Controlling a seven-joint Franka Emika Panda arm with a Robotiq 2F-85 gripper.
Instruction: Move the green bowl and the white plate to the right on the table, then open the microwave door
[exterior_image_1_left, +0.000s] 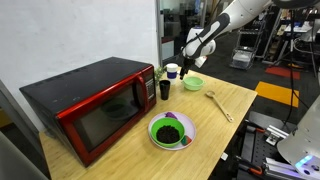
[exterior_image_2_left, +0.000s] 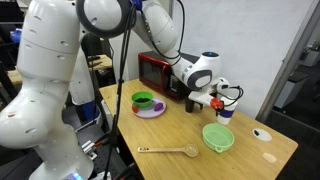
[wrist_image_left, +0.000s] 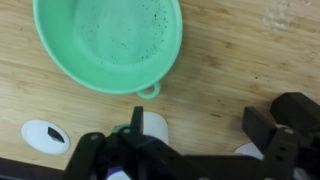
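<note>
1. The green bowl (wrist_image_left: 108, 40) looks like thin plastic. I judge it light, stiff enough to pinch and not fragile, though its smooth wall may slip.
2. The best hold is probably the rim, one finger inside and one outside. A small tab juts from the rim on the side nearest the tool (wrist_image_left: 178, 130), which may also give purchase.
3. It is pale lime green, round and plain, with a few dark specks inside and nothing else in it.
4. It sits upright on the bench (exterior_image_1_left: 235, 95), just beyond the wooden spoon (exterior_image_1_left: 220, 105) and well apart from the white plate (exterior_image_1_left: 171, 131), which lies in front of the microwave door (exterior_image_1_left: 105, 120).
5. The tool hovers above the bench beside the bowl, next to a white cup (wrist_image_left: 152, 124). Its fingers are spread wide and grip nothing.
6. The plate is wider and shallower, and probably heavier. Its low white rim seems the only place to grip it.
</note>
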